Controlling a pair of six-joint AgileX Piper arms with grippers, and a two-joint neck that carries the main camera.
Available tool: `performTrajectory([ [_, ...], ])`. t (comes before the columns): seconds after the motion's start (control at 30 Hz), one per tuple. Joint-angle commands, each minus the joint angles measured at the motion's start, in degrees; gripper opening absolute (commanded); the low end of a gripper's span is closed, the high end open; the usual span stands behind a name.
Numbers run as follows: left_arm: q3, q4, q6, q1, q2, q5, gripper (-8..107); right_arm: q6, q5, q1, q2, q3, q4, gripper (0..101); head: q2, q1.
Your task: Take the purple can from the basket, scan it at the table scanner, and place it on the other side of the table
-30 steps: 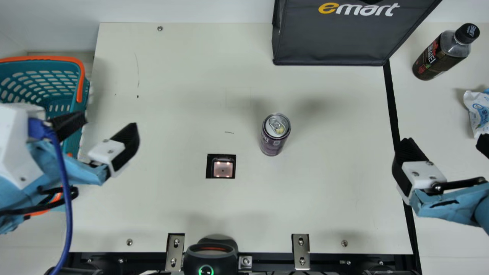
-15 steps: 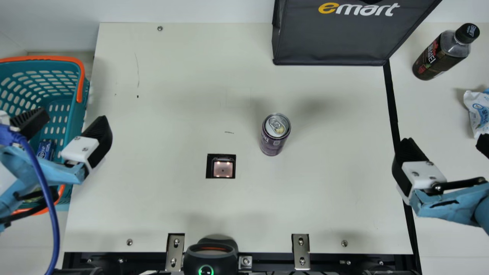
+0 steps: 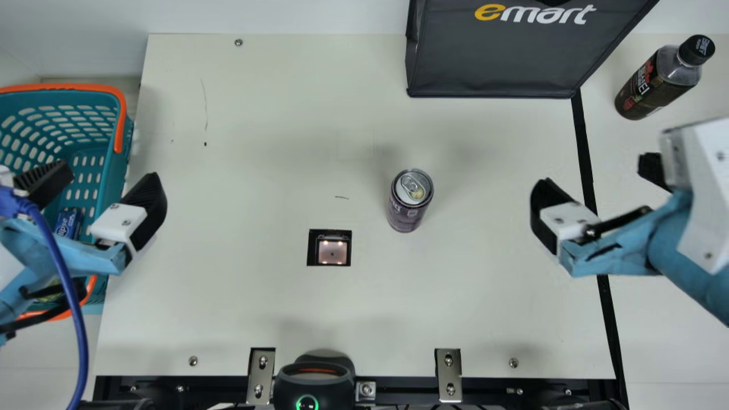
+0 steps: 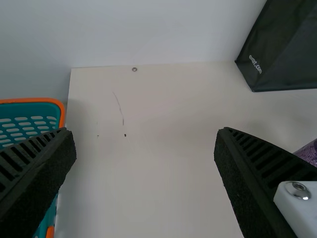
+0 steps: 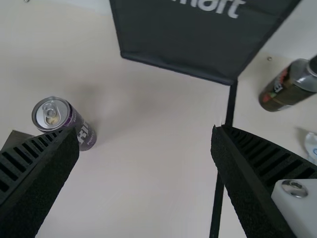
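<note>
The purple can (image 3: 407, 212) stands upright on the table (image 3: 256, 319), right of and behind the dark square scanner window (image 3: 332, 248). In the main view my left gripper (image 3: 107, 181) is open and empty beside the teal basket (image 3: 108, 154); its own view shows the spread fingers of the left gripper (image 4: 146, 144). At the right of the main view my right gripper (image 3: 598, 179) is over the black line, fingers wide apart with nothing between them. The right wrist view has the right gripper (image 5: 145, 141) open, and the purple can (image 5: 84, 134) beyond one finger.
A black bag (image 3: 501, 62) stands at the back. Off to the right are a dark bottle (image 3: 655, 82) and, in the right wrist view, part of a white packet (image 5: 311, 145). A blue item (image 3: 68, 223) lies in the basket. A black device (image 3: 313, 381) sits at the front edge.
My left gripper moved left toward the basket, then stayed still. My right arm has come inward, leftward and slightly toward the back. The can has not moved.
</note>
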Motion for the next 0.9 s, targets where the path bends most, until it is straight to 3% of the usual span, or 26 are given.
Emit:
performTrajectory([
  [0.0,0.0,0.0,0.0,0.0,0.0,0.0,90,-3.8,0.2,-0.4,2.7,-0.3,3.6,95,0.1,-1.7],
  [0.37,0.0,0.0,0.0,0.0,0.0,0.0,90,-16.0,3.4,-5.7,13.6,-3.0,17.2,95,0.1,-1.7],
  [0.57,0.0,0.0,0.0,0.0,0.0,0.0,90,-15.5,3.4,-3.6,17.4,-3.2,18.8,95,0.1,-1.7],
  [0.87,0.0,0.0,0.0,0.0,0.0,0.0,90,-9.9,2.1,4.2,20.2,-2.6,17.6,95,0.1,-1.7],
])
